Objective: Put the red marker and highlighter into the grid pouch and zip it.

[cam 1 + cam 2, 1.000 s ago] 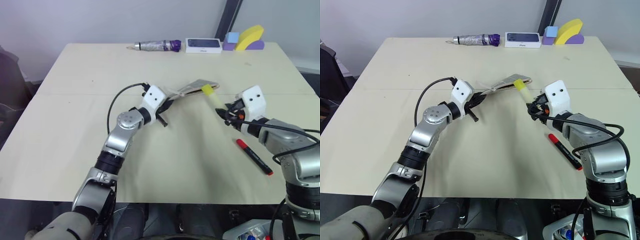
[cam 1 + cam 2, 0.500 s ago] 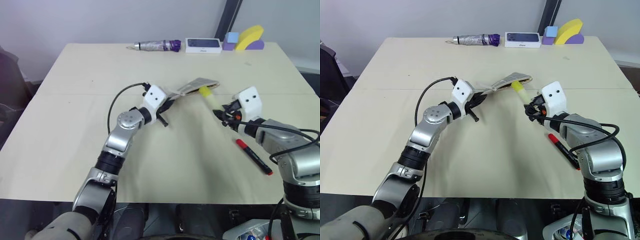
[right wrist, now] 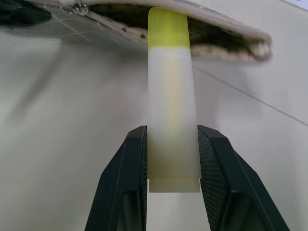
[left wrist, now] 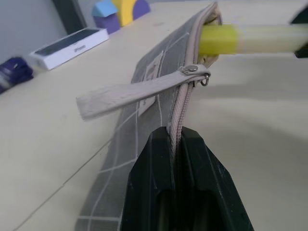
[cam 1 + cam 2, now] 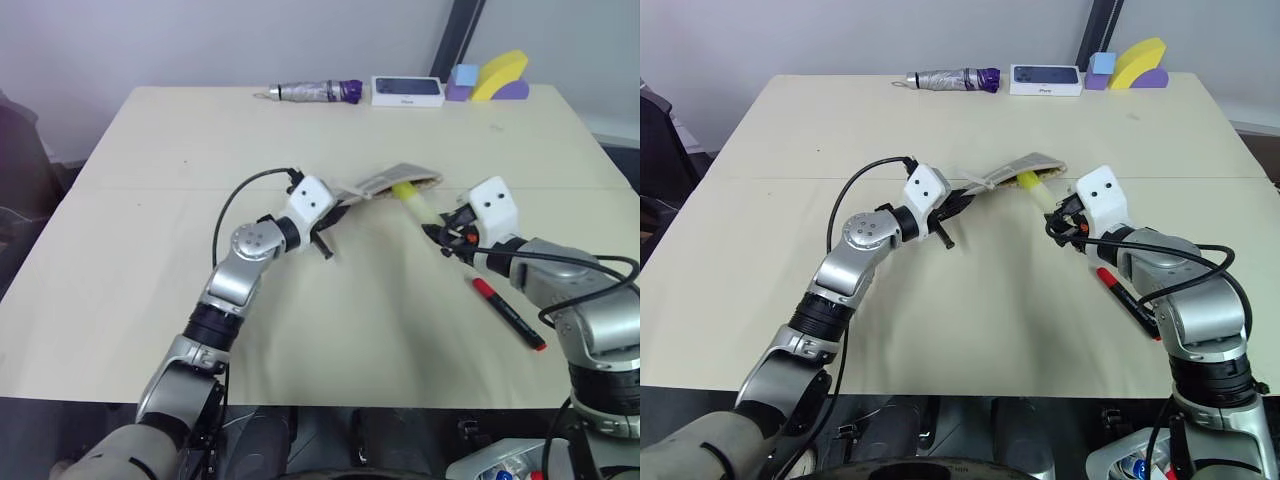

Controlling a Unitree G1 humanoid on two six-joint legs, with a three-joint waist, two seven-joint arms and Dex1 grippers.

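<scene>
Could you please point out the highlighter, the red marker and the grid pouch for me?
highlighter (image 3: 171, 103): right wrist view, middle of its pale body.
red marker (image 5: 508, 313): left eye view, middle of its black barrel.
grid pouch (image 4: 159, 82): left wrist view, gridded grey side near the zipper.

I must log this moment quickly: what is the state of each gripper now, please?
Left gripper: closed on the zipper edge of the grid pouch, holding it up.
Right gripper: closed on the highlighter, its cap at the pouch opening.
</scene>
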